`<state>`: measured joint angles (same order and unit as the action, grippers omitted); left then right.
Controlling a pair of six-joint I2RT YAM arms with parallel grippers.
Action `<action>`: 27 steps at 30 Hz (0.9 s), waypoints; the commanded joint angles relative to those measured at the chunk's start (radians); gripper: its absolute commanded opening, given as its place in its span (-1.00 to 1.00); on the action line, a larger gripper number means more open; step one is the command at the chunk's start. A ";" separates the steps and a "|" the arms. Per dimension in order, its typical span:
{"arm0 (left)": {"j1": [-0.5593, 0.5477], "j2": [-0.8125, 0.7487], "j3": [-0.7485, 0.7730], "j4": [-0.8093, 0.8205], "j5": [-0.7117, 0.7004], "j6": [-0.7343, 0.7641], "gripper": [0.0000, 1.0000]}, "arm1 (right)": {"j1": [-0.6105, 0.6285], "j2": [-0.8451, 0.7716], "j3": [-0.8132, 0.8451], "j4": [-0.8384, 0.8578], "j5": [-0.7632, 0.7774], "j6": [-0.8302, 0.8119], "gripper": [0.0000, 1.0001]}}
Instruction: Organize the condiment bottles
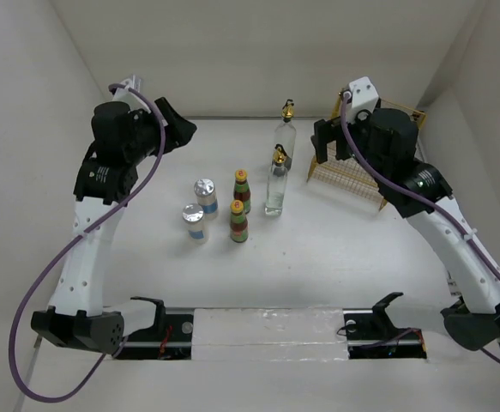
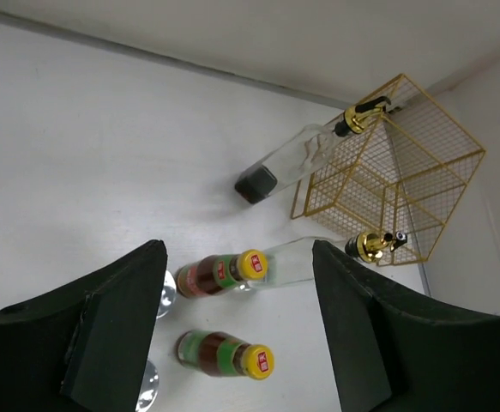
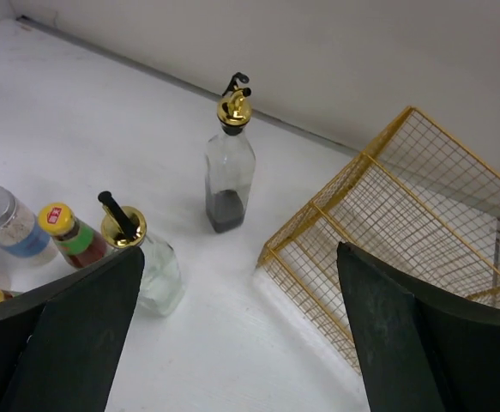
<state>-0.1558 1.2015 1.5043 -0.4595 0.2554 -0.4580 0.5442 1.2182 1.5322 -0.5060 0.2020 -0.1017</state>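
While left fingers (image 2: 117, 322) and right fingers (image 3: 74, 330) hang apart, empty, the condiment bottles (image 1: 239, 225) stand paired by kind, sorted, it seems, left of the wire basket (image 1: 346, 177).

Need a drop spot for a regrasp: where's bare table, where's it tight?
Bare: the table strip between the dark bottles and the near rail, and the patch left of the white jars. Crowded: jars, dark bottles and glass bottles stand close together; only a narrow gap separates the glass bottles from the wire basket.

High rear overview, close downward wrist views, sharing bottles (image 3: 229, 176)
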 commanded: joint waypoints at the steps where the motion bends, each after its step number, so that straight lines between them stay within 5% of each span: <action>1: 0.001 -0.010 0.024 0.085 0.022 -0.025 0.30 | 0.013 0.004 0.042 0.064 -0.003 -0.021 0.63; 5: 0.001 0.000 0.023 0.130 0.053 -0.034 0.10 | 0.013 -0.022 -0.022 0.054 -0.030 -0.021 -0.79; 9: 0.001 0.026 -0.001 0.195 0.064 -0.034 -0.44 | 0.049 -0.019 -0.099 0.086 -0.085 -0.030 -0.92; 11: 0.001 0.056 -0.001 0.209 0.064 -0.034 -0.86 | 0.072 -0.002 -0.109 0.086 -0.076 -0.030 -0.83; 13: 0.001 0.104 0.031 0.188 0.048 -0.034 -1.00 | 0.072 0.010 -0.121 0.099 -0.076 -0.030 -0.51; 15: 0.001 0.127 0.071 0.138 0.013 -0.045 -1.00 | 0.083 0.010 -0.153 0.145 -0.091 -0.043 -0.01; 16: 0.001 0.127 0.071 0.122 -0.026 -0.045 -1.00 | 0.083 0.010 -0.164 0.167 -0.128 -0.043 0.44; 17: 0.001 0.127 0.080 0.108 -0.053 -0.045 -0.94 | 0.083 0.010 -0.173 0.203 -0.154 -0.053 0.60; 19: 0.001 0.118 0.051 0.108 -0.090 -0.054 -0.37 | 0.083 0.043 -0.182 0.234 -0.197 -0.053 0.76; 21: 0.001 0.107 0.042 0.096 -0.113 -0.054 -0.15 | 0.092 0.072 -0.182 0.271 -0.217 -0.053 0.76; 27: 0.001 0.107 -0.015 0.117 -0.048 -0.100 -0.03 | 0.092 0.184 -0.172 0.365 -0.266 -0.053 0.79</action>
<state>-0.1555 1.3361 1.5059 -0.3706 0.1852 -0.5320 0.6273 1.3766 1.3468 -0.2604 -0.0093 -0.1463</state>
